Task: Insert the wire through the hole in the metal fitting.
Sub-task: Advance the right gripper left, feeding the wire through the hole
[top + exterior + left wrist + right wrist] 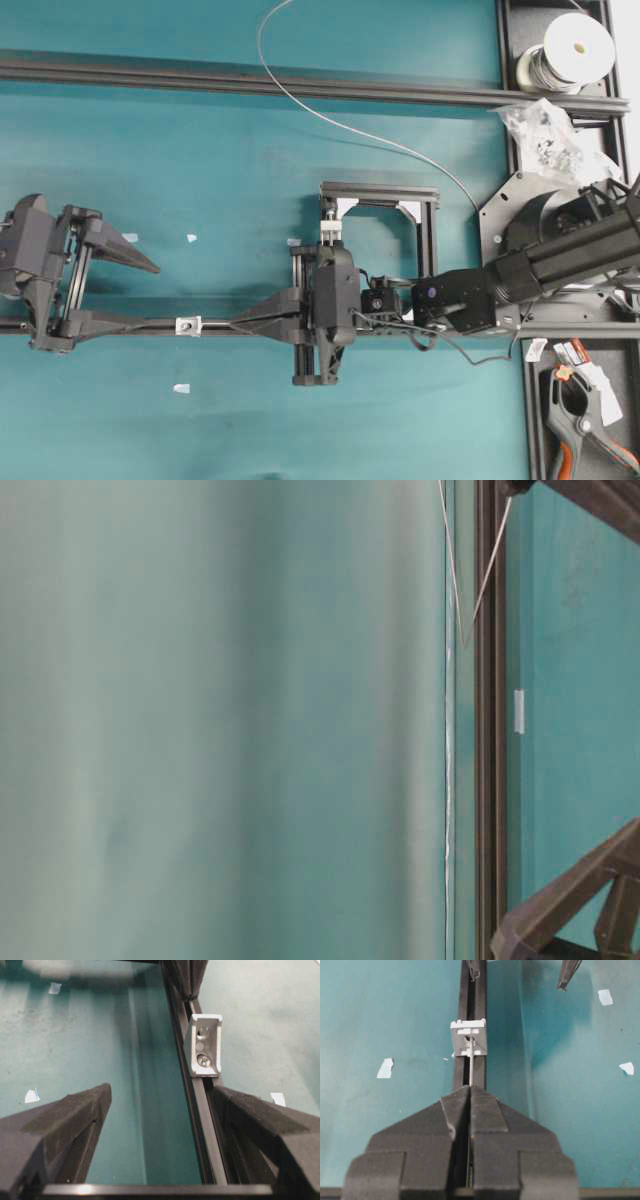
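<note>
The right gripper (470,1091) pinched the wire (470,1067), tip ahead at the fitting (468,1038); best advanced straight. The left gripper (165,1110) gaped, empty.

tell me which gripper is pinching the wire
The right gripper, jaws shut on the wire pointing at the metal fitting; the left gripper stands wide open, empty.

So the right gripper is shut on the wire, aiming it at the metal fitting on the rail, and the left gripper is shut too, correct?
Not quite. The left gripper is open, its fingers spread either side of the rail, as the left wrist view shows. The rest holds: the right gripper is shut on the wire, aimed at the metal fitting.
</note>
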Tool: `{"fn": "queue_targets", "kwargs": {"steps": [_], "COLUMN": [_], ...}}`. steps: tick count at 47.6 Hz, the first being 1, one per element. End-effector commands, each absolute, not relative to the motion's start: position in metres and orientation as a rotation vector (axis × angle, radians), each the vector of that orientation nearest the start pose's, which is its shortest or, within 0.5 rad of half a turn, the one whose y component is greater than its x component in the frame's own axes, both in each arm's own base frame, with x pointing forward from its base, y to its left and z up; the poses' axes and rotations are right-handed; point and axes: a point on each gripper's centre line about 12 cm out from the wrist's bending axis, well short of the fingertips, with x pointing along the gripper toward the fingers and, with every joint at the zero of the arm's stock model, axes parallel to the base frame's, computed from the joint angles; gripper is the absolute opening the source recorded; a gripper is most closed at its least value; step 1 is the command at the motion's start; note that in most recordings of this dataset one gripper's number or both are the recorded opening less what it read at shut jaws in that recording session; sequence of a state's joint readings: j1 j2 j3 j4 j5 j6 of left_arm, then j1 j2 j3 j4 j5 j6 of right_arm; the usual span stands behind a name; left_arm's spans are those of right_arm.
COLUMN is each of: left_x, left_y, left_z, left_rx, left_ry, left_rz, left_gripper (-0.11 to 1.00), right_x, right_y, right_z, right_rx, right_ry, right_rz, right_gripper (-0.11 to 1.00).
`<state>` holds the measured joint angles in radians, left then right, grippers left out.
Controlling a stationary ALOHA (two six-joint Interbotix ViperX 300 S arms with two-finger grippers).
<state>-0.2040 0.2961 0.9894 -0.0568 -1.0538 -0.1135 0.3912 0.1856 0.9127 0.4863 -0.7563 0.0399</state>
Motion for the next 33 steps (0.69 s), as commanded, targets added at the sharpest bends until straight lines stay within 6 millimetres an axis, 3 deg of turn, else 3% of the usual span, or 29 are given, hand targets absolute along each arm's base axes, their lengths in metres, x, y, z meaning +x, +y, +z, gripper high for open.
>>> {"fn": "queue_targets", "kwargs": {"steps": [1,33], "left_x": [0.342,0.343], "left_y": [-0.065,-0.066], "left_z": [0.091,0.091], "left_rx": [-0.115,-0.113], "left_ry": [0.206,0.209], "left_rz": [-0.139,-0.143], "left_gripper": [0.8,0.79], "right_x": [0.348,0.367], "right_y": [0.101,0.096], "right_z": [0.108,0.101], "right_rx": [0.268,0.246], "right_ry": [0.348,0.344], "right_rz": [-0.012,-0.033], "right_gripper": [-0.01,-0.01]}}
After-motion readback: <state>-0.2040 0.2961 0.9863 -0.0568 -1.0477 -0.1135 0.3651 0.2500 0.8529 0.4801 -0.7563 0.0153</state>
